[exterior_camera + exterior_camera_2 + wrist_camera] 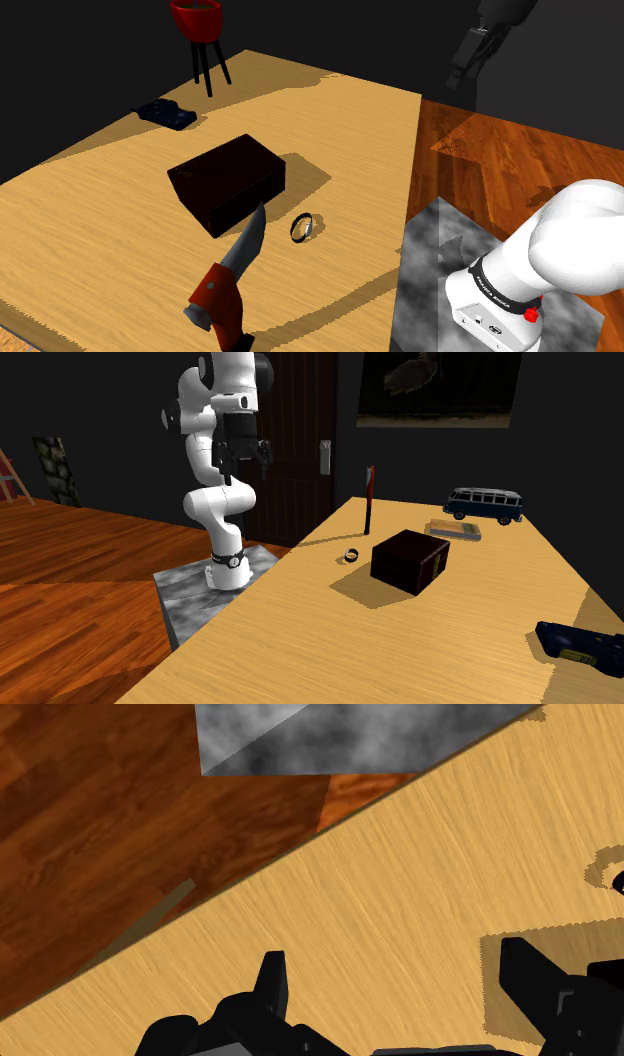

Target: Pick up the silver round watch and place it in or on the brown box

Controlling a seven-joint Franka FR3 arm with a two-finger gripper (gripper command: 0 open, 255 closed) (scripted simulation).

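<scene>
The silver round watch (305,228) (351,557) lies on the wooden table (120,230), close beside the dark brown box (226,181) (410,560) on the side towards the arm. My gripper (464,70) (243,457) (400,994) hangs high in the air near the table's edge, well away from the watch and box. Its fingers (271,983) stand apart and open with nothing between them. In the wrist view they look down on bare tabletop by the table edge.
A red-handled knife (232,280) (369,499) lies near the watch and box. A dark blue object (165,113) (585,642), a toy bus (484,503) and a flat item (455,529) sit further off. A red bowl on black legs stands on the table. The grey stand (450,260) borders the table.
</scene>
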